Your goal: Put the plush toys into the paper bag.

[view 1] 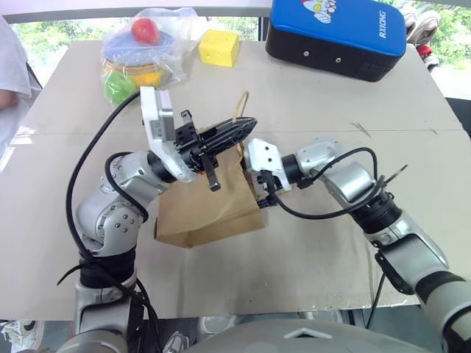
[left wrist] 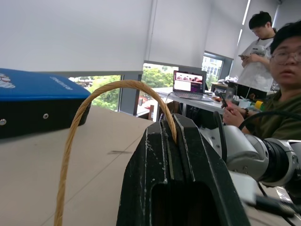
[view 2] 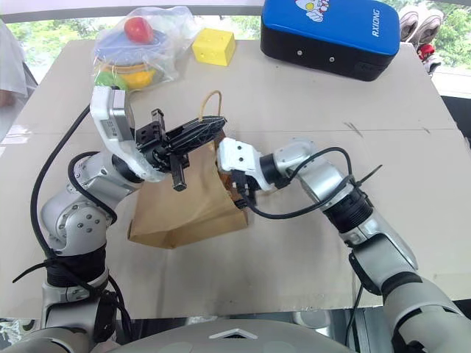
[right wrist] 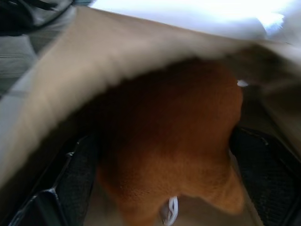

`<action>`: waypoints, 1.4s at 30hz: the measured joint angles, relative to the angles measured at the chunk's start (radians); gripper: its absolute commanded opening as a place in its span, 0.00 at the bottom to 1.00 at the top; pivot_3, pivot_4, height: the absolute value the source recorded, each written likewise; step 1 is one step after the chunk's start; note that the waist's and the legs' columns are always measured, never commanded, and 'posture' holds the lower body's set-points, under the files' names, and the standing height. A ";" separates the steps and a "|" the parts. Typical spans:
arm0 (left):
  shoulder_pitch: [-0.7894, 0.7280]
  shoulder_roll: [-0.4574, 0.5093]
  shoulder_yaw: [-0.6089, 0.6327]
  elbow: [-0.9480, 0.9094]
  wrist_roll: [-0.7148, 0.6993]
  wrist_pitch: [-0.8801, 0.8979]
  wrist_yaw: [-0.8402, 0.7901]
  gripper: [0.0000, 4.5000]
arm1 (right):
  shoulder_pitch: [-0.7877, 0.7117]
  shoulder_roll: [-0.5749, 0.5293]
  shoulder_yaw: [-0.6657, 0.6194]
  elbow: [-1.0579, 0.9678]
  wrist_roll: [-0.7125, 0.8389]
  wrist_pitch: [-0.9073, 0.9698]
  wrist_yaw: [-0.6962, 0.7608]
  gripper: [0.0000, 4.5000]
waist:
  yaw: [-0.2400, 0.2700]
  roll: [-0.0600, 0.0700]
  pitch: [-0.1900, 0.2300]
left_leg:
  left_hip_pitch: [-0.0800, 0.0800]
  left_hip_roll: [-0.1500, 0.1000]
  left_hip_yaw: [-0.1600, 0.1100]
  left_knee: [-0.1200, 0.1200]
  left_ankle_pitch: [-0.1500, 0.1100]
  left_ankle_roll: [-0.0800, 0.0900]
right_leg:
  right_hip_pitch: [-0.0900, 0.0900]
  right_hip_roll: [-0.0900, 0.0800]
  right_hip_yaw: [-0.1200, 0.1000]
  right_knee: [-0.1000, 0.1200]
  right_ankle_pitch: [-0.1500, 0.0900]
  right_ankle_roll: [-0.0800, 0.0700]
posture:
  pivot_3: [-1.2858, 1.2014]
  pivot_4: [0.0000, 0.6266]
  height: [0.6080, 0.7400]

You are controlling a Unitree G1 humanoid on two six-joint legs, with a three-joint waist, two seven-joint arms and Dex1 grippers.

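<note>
Left eye view: a creased brown paper bag (view 1: 210, 209) lies on a flat beige table (view 1: 309, 272). Left gripper (view 1: 234, 132), fingers pinched shut, holds the bag's twisted rope handle (left wrist: 75, 127). Right gripper (right wrist: 164, 169), fingers spread wide, flanks a fuzzy rounded orange-brown plush toy (right wrist: 174, 141) inside the bag's mouth.

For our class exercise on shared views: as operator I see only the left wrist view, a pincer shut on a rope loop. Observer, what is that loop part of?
Observer: It is a handle of the brown paper bag; the left pincer lifts the bag's mouth by it.
Operator: Where is the right pincer?
Observer: The right pincer reaches into the bag's mouth.
Operator: Is it gripping anything?
Observer: Its fingers stand apart, either side of the orange-brown plush inside the bag.
</note>
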 measured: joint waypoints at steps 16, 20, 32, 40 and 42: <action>0.036 0.027 0.012 0.001 0.002 -0.018 -0.030 0.00 | 0.272 -0.152 -0.342 -0.486 0.134 0.442 -0.310 0.95 | 0.002 0.000 0.000 | 0.000 0.000 0.001 0.000 0.000 0.000 | 0.000 0.000 0.001 0.000 0.000 0.000 | 0.52 0.24 1.00; 0.037 0.027 0.013 0.002 0.002 -0.027 -0.035 0.00 | 0.326 -0.152 -0.358 -0.492 0.143 0.520 -0.392 0.95 | 0.000 0.000 0.000 | 0.001 0.000 0.001 0.000 0.000 0.000 | 0.000 0.000 0.001 0.000 0.000 0.000 | 0.52 0.24 1.00; 0.042 0.029 0.008 0.013 0.026 -0.037 -0.023 0.00 | 0.072 -0.019 -0.237 -0.120 0.034 0.320 -0.397 0.95 | -0.017 0.000 0.000 | 0.002 0.001 0.000 0.001 0.000 0.000 | 0.000 0.002 0.002 0.002 0.000 0.000 | 0.52 0.24 1.00; 0.056 0.024 0.008 0.009 0.047 -0.055 0.002 0.00 | -0.067 0.096 -0.120 0.240 -0.074 0.119 -0.315 0.25 | -0.003 0.000 0.000 | -0.001 -0.001 0.001 0.001 0.000 0.000 | 0.000 -0.001 0.001 -0.001 0.000 0.000 | 0.52 0.24 1.00; 0.065 0.024 0.009 0.008 0.051 -0.056 0.012 0.00 | -0.084 0.099 -0.119 0.272 -0.089 0.079 -0.294 0.04 | -0.002 0.000 0.000 | 0.000 0.000 0.000 0.001 0.000 0.000 | 0.000 0.000 0.000 0.000 0.000 0.000 | 0.52 0.24 1.00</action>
